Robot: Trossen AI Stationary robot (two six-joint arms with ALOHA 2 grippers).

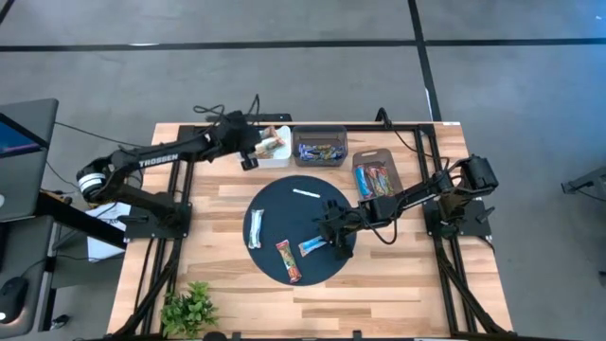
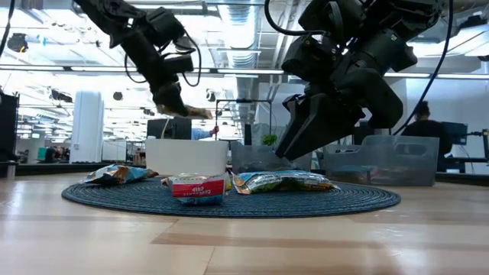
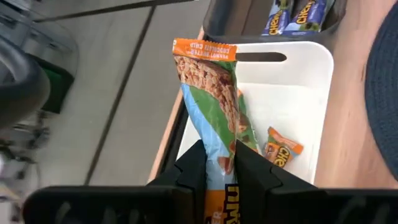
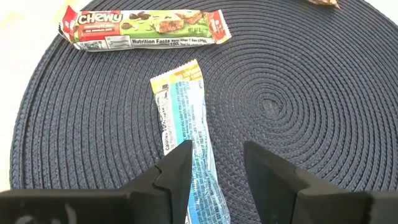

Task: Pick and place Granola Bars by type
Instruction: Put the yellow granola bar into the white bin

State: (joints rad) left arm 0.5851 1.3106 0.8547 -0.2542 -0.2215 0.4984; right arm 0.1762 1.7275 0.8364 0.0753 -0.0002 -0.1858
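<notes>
The left gripper (image 3: 221, 171) was seen clamped on an orange-and-blue granola bar (image 3: 214, 106), held above the white bin (image 3: 311, 93) at the table's far edge; at least two bars with orange on their wrappers already lay inside that bin. Next to it, a dark bin (image 1: 320, 147) held several blue-wrapped bars (image 1: 320, 150), and a clear tray (image 1: 375, 177) further right held mixed bars.

The right gripper (image 4: 214, 171) was positioned low over the round dark mat (image 4: 298, 93), fingers parted, straddling one end of a blue-white bar (image 4: 183, 121) lying flat on the mat; whether the fingers touched the wrapper could not be told. A red-green Chewy bar (image 4: 143, 28) lay just beyond it on the mat. In the high view, another blue bar (image 1: 255, 228) was seen at the mat's left side, and a thin white strip (image 1: 306, 193) near its far edge. A small plant (image 1: 189, 308) stood at the near-left table corner.
</notes>
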